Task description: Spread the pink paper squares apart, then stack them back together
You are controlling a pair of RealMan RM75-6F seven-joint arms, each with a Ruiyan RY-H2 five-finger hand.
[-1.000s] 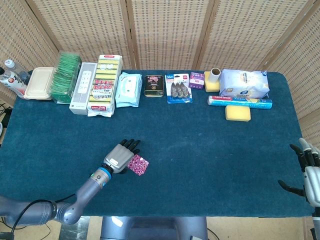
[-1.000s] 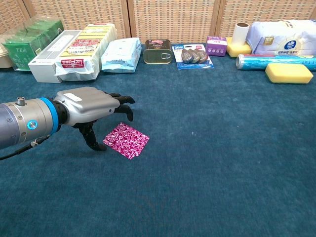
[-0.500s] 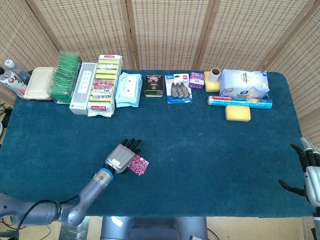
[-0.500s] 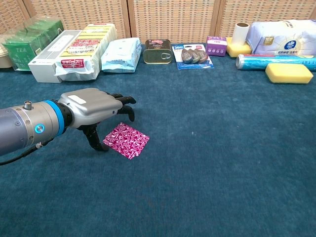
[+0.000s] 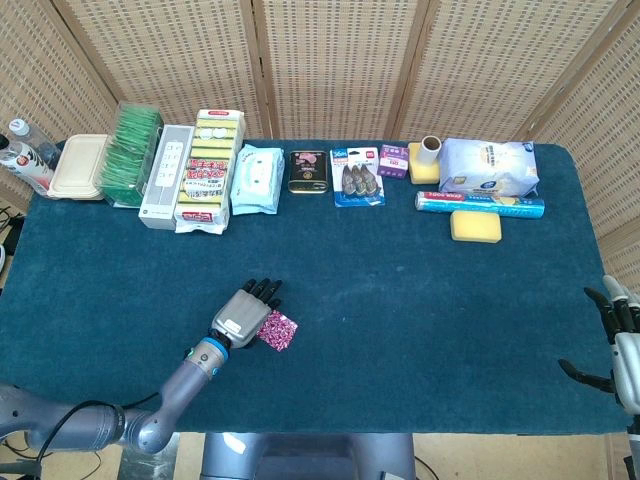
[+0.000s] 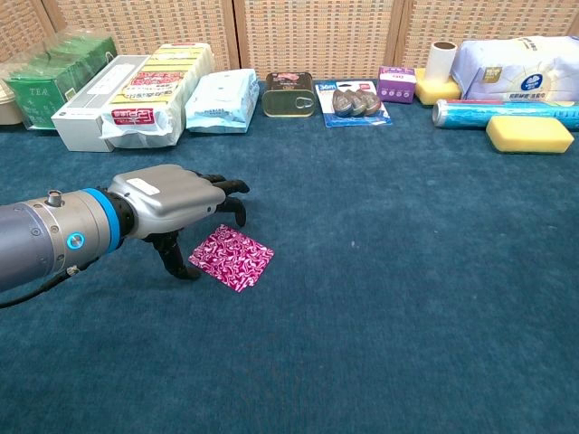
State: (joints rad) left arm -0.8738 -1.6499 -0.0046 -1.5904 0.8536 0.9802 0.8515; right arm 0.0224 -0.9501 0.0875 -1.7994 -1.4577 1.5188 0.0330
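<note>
A pink patterned paper square stack [image 6: 232,256] lies flat on the blue cloth, also seen as a small pink patch [image 5: 277,331] in the head view. My left hand [image 6: 172,201] hovers just left of it, fingers spread and curved beyond its far corner; its thumb reaches down beside the paper's left edge. In the head view that left hand [image 5: 245,312] partly covers the paper's left side. Whether the fingers touch the paper is unclear. My right hand [image 5: 622,345] sits at the table's far right edge, fingers apart, holding nothing.
Along the back edge stand a green tea box [image 6: 50,80], a sponge pack [image 6: 154,86], a wipes pack [image 6: 220,98], a tin [image 6: 289,94], a blue roll [image 6: 502,111] and a yellow sponge [image 6: 529,133]. The blue cloth [image 6: 389,271] stretches to the right.
My left hand has barely moved. The paper and my right hand stay where they were.
</note>
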